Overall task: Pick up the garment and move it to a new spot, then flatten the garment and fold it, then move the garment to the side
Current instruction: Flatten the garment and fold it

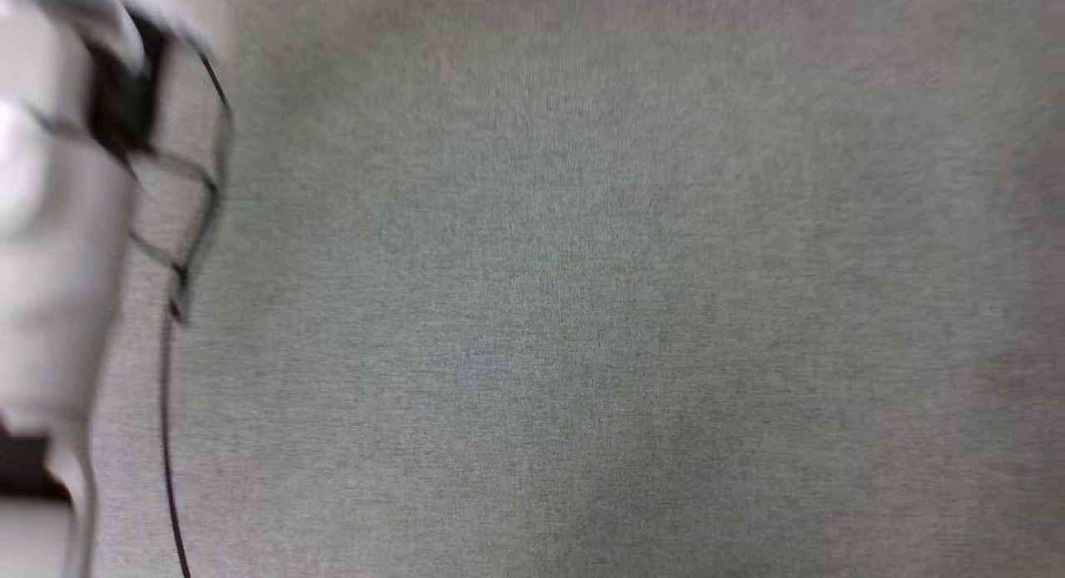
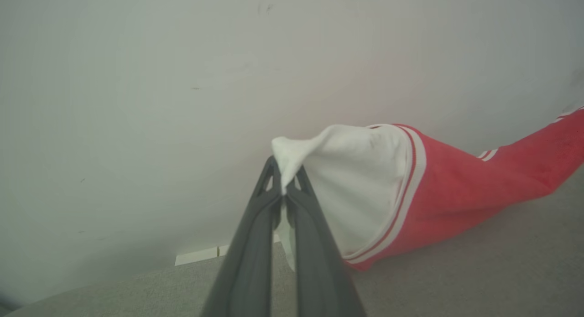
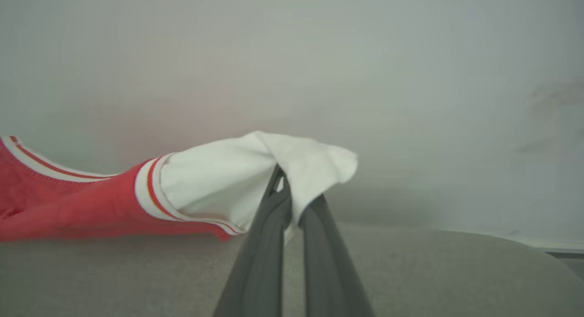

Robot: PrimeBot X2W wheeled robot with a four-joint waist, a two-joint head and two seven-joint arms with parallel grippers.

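Red garment sleeves clamped: L fingers, R fingers.

One garment, two white sleeves, two sets of jaws.

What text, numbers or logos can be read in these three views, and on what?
None readable.
On the red jersey T-shirt, the parts in view (white sleeves, red-and-white striped seams) carry no print.
The head view is blurred: the pale forearm and the black cable show no legible marking.
On the wall there are small dark specks, not text.
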